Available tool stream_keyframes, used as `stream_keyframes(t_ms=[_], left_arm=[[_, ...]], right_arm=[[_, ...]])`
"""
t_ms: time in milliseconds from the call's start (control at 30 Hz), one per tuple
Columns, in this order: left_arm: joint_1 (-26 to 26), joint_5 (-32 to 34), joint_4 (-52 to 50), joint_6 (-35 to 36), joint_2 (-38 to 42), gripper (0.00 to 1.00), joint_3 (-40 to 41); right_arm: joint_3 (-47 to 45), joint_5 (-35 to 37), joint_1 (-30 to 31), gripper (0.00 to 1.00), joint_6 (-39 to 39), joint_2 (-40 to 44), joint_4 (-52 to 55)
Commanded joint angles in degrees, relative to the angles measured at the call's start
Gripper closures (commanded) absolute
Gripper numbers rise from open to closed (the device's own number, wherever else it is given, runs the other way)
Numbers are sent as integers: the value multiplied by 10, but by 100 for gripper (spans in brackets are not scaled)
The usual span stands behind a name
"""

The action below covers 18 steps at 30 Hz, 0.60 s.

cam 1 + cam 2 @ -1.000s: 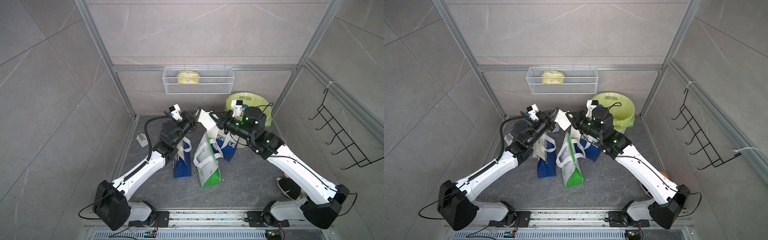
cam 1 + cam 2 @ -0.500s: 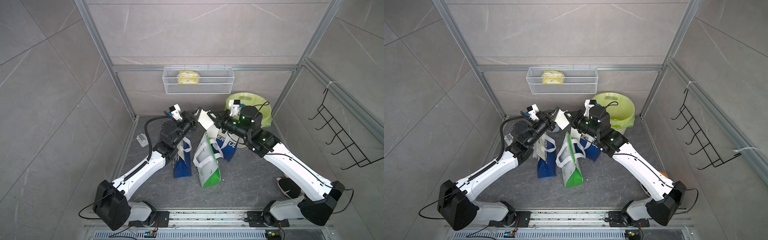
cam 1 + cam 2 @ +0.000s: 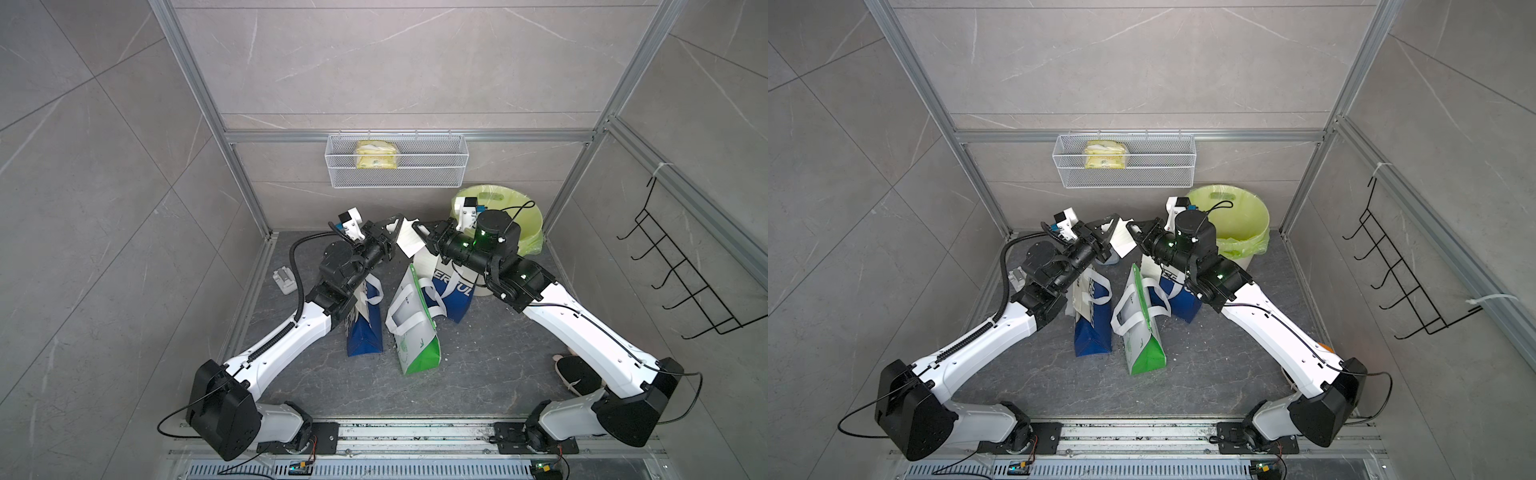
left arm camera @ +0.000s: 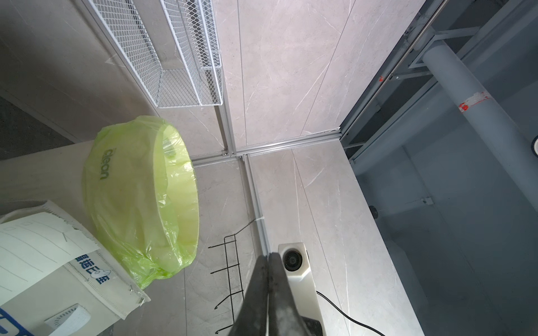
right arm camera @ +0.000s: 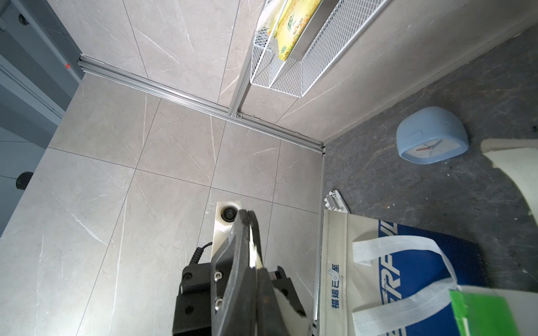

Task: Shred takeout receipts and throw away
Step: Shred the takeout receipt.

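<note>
Left gripper [image 3: 395, 232] and right gripper [image 3: 420, 227] meet almost tip to tip, raised above the middle of the bench [image 3: 478, 357]. The takeout receipt [image 3: 409, 240] hangs between them in both top views, a white slip held at a tilt with one corner drooping toward the near side. The right gripper is clenched on the slip's upper right corner; its wrist view shows a white sliver of the paper [image 5: 254, 257] caught between the black fingers [image 5: 235, 250]. The left gripper is clamped on the opposite, left edge, and in its own wrist view the two fingers [image 4: 257, 285] lie pressed flat together. Below the held slip stand three bags. A blue-and-white bag [image 3: 365, 332] is on the left under the left arm, a green-and-white bag [image 3: 417, 353] leans in the middle, and a second blue-and-white bag [image 3: 455, 293] sits to the right and farther back. A second receipt [image 4: 32, 247], white with faint grey lines, lies flat against the upper face of that farther bag, below both grippers and apart from them. Behind the right gripper, in the far right corner, stands the bin [image 3: 528, 224] with its green liner. A wire basket [image 3: 436, 174] hangs on the far wall.
</note>
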<state>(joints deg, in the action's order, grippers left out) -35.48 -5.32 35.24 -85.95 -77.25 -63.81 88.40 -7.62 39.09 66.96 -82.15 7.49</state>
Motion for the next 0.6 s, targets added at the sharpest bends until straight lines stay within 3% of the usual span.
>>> stream_keyframes(t_ms=[0, 67, 300, 333, 567], left_arm=[[-3, -21, 36, -2, 7, 100, -8], [-2, -20, 38, 1, 8, 100, -8], [-2, -24, 30, 67, 26, 100, -7], [-2, -35, 31, 86, 27, 100, -13], [-3, -108, 25, 156, 23, 100, -53]], right_arm=[[21, 12, 4, 100, -32, 0, -8], [26, 11, 4, 93, -50, 2, 0], [25, 33, 0, 30, -237, 50, 87], [17, 22, -8, 25, -260, 58, 90], [-63, -216, -77, 24, -270, 80, -55]])
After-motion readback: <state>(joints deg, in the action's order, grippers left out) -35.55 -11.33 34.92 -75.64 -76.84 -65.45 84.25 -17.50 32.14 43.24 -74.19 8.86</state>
